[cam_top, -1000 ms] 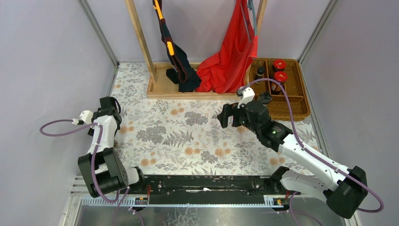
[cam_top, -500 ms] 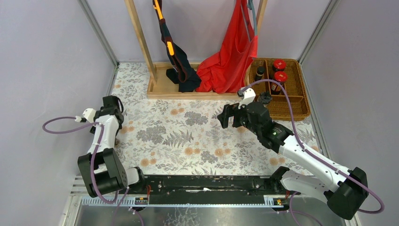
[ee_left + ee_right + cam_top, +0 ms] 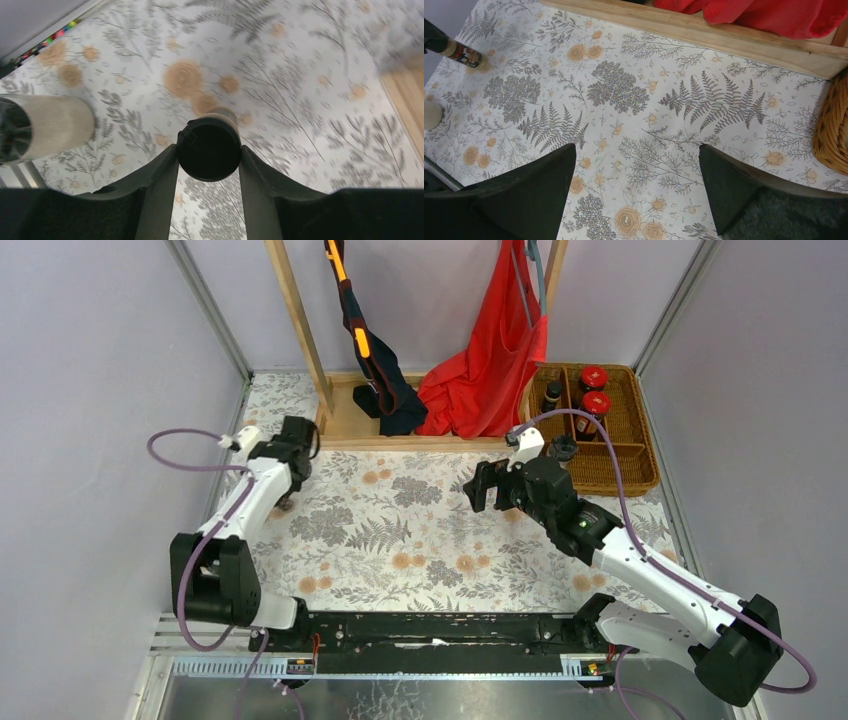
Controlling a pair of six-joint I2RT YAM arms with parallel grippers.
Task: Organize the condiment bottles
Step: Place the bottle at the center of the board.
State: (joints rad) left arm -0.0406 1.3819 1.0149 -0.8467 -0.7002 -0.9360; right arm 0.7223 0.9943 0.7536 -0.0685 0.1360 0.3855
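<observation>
Bottle in the grip: a black-capped bottle (image 3: 210,156) is clamped between the fingers of the left gripper (image 3: 208,148), above the flowered tablecloth (image 3: 300,100) on the left side of the table.
Its axis: cap toward the wrist camera, pale body running away toward the cloth.
Neighbour: a second pale bottle (image 3: 57,122) just to its left, apart from it, dark cap toward the frame edge.
Right gripper (image 3: 635,150): jaws spread wide, nothing between them, over mid-table.
Basket (image 3: 640,455): wicker, divided, at the far right corner.
Basket contents: far red-lidded jar (image 3: 593,377) and near red-lidded jar (image 3: 597,402) share one compartment; a small dark bottle (image 3: 552,395) stands in the compartment to their left; a black-topped item (image 3: 565,448) is half hidden by the right arm, compartment unclear.
Top view only: the basket's contents.
Right wrist view only: a labelled bottle (image 3: 463,54) slanting at far left, its top against a dark shape; whether it is the gripped one cannot be told.
</observation>
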